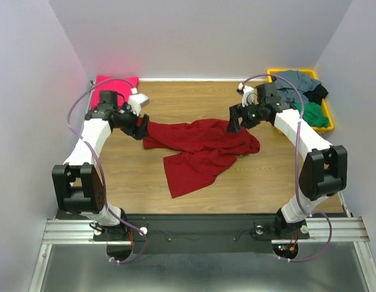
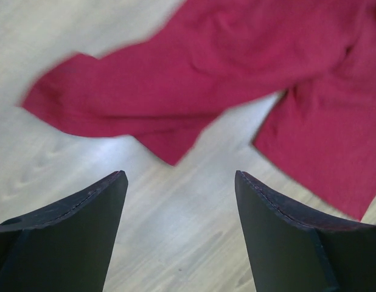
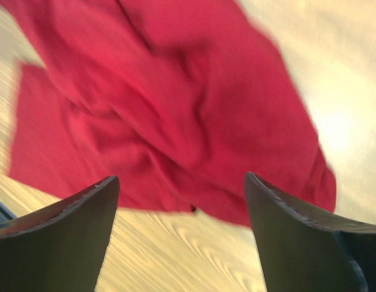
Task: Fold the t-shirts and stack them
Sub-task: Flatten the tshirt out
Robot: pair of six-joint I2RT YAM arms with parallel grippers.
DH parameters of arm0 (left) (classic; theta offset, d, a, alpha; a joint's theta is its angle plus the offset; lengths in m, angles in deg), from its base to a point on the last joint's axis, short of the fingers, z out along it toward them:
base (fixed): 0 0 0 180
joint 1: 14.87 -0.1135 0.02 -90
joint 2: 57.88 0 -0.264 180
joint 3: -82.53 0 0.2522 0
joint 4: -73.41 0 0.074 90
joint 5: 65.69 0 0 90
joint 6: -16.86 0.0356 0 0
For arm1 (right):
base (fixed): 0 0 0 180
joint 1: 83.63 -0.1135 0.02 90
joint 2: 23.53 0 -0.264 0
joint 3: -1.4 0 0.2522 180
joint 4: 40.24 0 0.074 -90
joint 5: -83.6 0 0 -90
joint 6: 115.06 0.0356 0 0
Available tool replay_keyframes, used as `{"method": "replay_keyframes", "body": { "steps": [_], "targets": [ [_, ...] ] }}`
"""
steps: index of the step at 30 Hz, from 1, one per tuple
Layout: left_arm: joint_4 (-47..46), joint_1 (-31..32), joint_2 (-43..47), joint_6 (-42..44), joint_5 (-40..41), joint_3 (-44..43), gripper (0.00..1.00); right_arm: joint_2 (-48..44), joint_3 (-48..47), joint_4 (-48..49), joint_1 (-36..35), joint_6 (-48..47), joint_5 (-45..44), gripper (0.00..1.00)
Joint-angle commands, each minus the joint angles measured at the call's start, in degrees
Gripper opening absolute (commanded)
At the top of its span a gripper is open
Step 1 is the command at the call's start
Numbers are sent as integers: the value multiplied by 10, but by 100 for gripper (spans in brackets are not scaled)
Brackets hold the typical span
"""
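While L hand [image 2: 181,176] & R hand [image 3: 182,177] gape empty, crimson t-shirt [image 1: 200,149] crumpled, long axis L-R.

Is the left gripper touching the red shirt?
Apart. In the left wrist view the left gripper is open and empty, and a strip of bare table separates both fingers from the red shirt.
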Motion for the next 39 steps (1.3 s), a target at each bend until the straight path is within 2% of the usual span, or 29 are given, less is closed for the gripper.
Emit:
{"method": "replay_keyframes", "body": {
  "steps": [1,5,12,16,20,22,24,25,27,28,31,34,39],
  "targets": [
    [-29,45,36,38,49,45,82,14,40,-69,0,-76,-55,85],
    [-75,103,8,33,114,60,82,35,75,-62,0,-99,-99,83],
    [-104,117,-88,2,141,4,79,123,58,-28,6,-87,-182,72],
    [-103,117,-141,-10,163,-34,75,194,-25,-15,22,-87,-225,65],
    [-101,115,-170,-29,184,-62,75,264,-150,-3,39,-87,-268,65],
    [-99,109,-177,-46,183,-76,75,293,-231,-3,56,-83,-278,66],
    [-86,95,-177,-56,163,-97,75,289,-256,-10,56,-97,-267,69],
    [-75,82,-175,-63,145,-110,75,261,-258,-15,57,-118,-233,75],
    [-66,70,-170,-68,134,-121,75,223,-243,-48,54,-141,-188,80],
    [-63,66,-166,-69,133,-125,75,206,-233,-63,53,-146,-165,88],
    [-49,48,-158,-58,127,-130,75,134,-159,-115,37,-175,-85,91],
    [-20,39,-152,-37,113,-124,74,73,-71,-154,-1,-203,-61,85],
    [-12,28,-129,-35,82,-89,71,21,22,-157,-108,-205,-87,73]
  ]
}}
